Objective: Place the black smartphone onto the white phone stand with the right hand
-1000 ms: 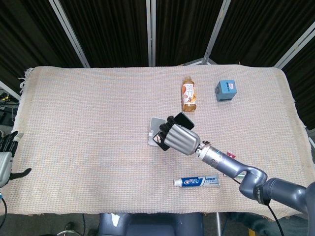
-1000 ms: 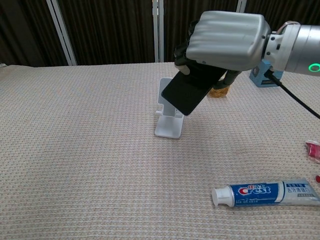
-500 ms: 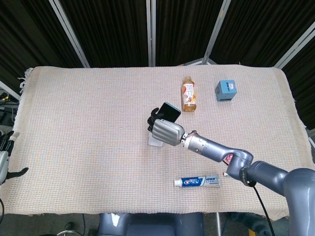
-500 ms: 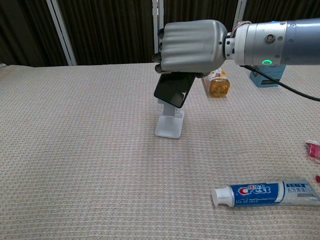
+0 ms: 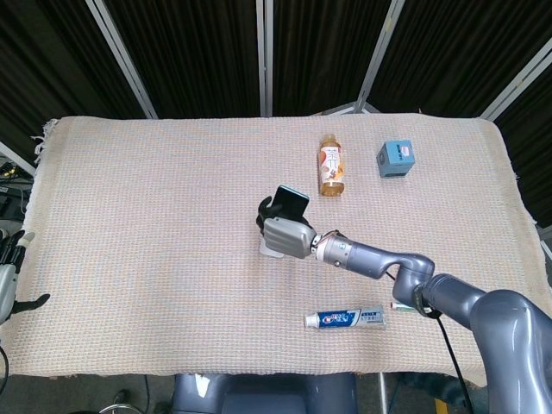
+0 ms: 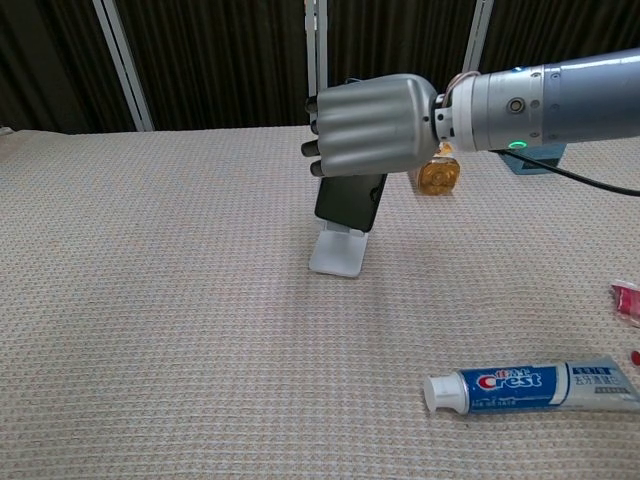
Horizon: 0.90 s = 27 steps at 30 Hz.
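My right hand (image 6: 372, 125) grips the black smartphone (image 6: 349, 202) from above and holds it nearly upright against the white phone stand (image 6: 337, 254). The phone's lower edge sits at the stand's ledge; whether it rests there I cannot tell. From the head view the same right hand (image 5: 285, 236) covers most of the stand (image 5: 269, 251), with the phone (image 5: 291, 200) sticking out above the fingers. My left hand (image 5: 10, 274) shows at the far left edge beside the table, fingers apart and holding nothing.
An orange drink bottle (image 5: 330, 166) lies behind the stand, and a blue box (image 5: 395, 159) sits further right. A toothpaste tube (image 6: 530, 384) lies near the front edge, with a small red item (image 6: 627, 299) at the right. A beige woven cloth (image 5: 155, 224) covers the table.
My right hand has carried the phone leftward and down, turning it from tilted to nearly upright against the stand. The left hand has barely moved.
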{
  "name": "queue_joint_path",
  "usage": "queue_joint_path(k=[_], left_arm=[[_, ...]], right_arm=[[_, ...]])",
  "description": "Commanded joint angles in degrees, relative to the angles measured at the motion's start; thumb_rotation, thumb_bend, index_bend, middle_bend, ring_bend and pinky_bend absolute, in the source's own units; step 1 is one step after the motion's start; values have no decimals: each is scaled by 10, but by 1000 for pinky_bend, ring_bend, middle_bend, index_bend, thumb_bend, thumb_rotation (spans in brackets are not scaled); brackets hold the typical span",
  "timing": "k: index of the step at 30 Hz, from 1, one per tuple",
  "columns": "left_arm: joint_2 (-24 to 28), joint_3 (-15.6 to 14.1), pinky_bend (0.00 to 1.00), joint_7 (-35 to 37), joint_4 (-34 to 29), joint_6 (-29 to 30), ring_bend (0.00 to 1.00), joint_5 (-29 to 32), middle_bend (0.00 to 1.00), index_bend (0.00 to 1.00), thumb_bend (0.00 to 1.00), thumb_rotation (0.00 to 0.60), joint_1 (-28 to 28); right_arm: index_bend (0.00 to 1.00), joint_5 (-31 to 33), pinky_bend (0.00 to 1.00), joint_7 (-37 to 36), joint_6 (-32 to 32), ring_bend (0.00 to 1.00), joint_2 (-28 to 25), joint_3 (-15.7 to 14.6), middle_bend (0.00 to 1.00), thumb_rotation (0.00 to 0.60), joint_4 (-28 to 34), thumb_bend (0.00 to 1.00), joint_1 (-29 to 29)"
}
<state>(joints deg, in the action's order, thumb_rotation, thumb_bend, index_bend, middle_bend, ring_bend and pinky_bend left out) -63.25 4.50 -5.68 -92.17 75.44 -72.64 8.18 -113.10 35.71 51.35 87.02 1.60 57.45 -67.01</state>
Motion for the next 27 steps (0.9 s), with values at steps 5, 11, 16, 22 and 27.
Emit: queue_joint_path(k=[5, 11, 16, 22, 27], left_arm=[[-3, 1, 0, -3, 3, -3, 0, 5, 0, 0, 0, 600, 1], [-5, 1, 0, -7, 4, -5, 0, 8, 0, 0, 0, 600, 3], [-6, 1, 0, -9, 6, -7, 0, 11, 0, 0, 0, 600, 3], [-6, 2, 0, -10, 6, -9, 0, 13, 0, 0, 0, 600, 4], [-5, 2, 0, -9, 5, -7, 0, 13, 0, 0, 0, 600, 4]], right_arm=[[481, -7, 383, -14, 6, 519, 1, -13, 525, 600, -19, 287, -11], [471, -12, 383, -20, 6, 508, 10, -24, 505, 600, -36, 284, -19], [465, -9, 383, -27, 11, 505, 19, -28, 496, 600, -47, 282, -22], [464, 3, 383, -28, 10, 505, 27, -24, 495, 600, -57, 283, -26], [458, 10, 383, -26, 2, 503, 29, -22, 489, 600, -62, 282, -29]])
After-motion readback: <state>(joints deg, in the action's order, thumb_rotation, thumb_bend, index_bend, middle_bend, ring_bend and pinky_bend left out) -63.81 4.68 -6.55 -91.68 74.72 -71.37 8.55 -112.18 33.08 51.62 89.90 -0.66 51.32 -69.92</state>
